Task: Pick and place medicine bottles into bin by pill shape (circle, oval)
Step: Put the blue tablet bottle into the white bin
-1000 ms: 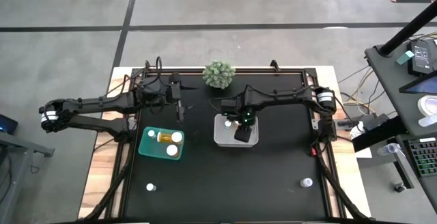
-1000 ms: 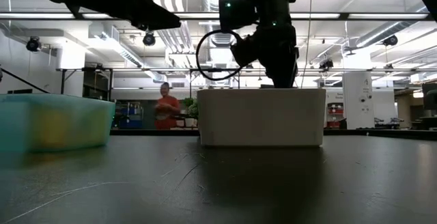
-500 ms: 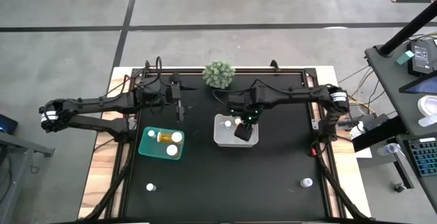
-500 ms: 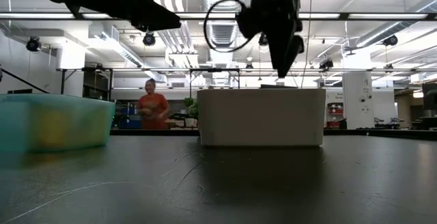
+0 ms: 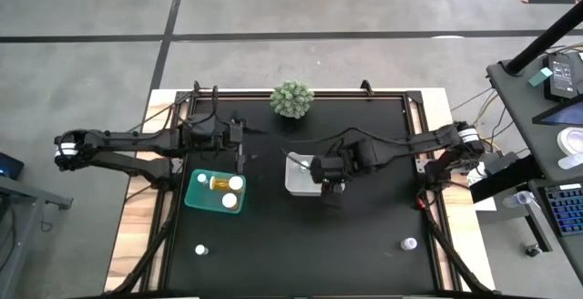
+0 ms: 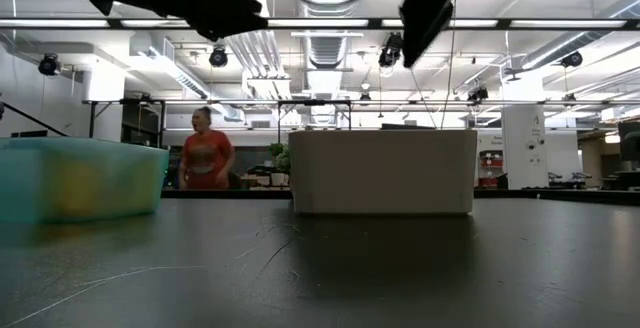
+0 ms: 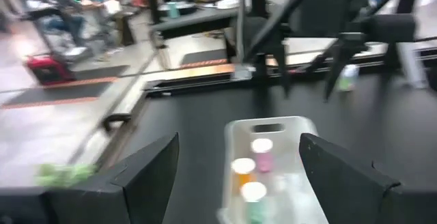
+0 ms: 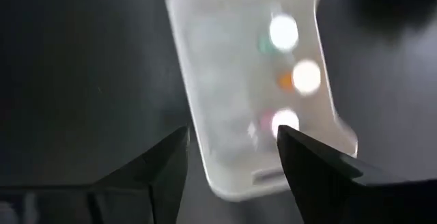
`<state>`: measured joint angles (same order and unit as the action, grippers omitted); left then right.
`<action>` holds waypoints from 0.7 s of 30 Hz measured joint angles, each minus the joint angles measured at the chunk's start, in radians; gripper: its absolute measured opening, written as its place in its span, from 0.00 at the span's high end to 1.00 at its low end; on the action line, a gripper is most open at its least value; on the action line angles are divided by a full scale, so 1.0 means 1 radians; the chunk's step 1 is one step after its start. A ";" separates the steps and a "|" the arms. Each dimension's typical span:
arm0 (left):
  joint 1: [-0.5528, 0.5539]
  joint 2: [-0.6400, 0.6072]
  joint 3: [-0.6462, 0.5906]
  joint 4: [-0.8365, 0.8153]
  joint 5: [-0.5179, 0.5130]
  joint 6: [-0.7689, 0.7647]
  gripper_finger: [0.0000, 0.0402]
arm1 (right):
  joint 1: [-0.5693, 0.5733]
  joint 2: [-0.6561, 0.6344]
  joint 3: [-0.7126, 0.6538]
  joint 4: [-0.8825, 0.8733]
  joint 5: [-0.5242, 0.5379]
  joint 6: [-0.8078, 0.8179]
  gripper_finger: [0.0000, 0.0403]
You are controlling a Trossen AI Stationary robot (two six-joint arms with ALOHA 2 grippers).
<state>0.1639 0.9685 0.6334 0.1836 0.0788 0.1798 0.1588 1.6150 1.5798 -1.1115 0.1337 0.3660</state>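
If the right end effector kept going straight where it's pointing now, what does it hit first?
Most likely the white bin. The right end effector, open and empty, looks down onto it, with three medicine bottles lying inside. It would probably meet the bin's floor or near rim first; depth is unclear.

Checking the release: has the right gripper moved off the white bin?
Yes. The right gripper has risen out of the white bin and shifted toward its right edge.

Bright overhead strip lighting; glare in low view; both wrist views motion-blurred
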 joint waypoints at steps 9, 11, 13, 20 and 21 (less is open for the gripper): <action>-0.305 0.046 0.001 0.045 -0.116 -0.279 0.29 | -0.006 -0.123 -0.188 0.502 0.022 -0.456 0.47; -0.398 0.074 0.002 0.046 -0.224 -0.346 0.29 | -0.031 -0.150 -0.244 0.637 0.005 -0.546 0.47; -0.484 0.109 0.006 0.051 -0.340 -0.409 0.29 | -0.061 -0.176 -0.299 0.765 -0.051 -0.613 0.47; -0.651 0.211 0.037 0.033 -0.482 -0.690 0.29 | -0.171 -0.201 -0.384 0.962 -0.225 -0.667 0.47; -0.658 0.222 0.044 0.031 -0.482 -0.728 0.29 | -0.184 -0.200 -0.388 0.966 -0.236 -0.669 0.47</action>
<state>-0.4946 1.1903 0.6770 0.2145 -0.4027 -0.5482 -0.0249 1.4150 1.1920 -0.1457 -0.1027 -0.3031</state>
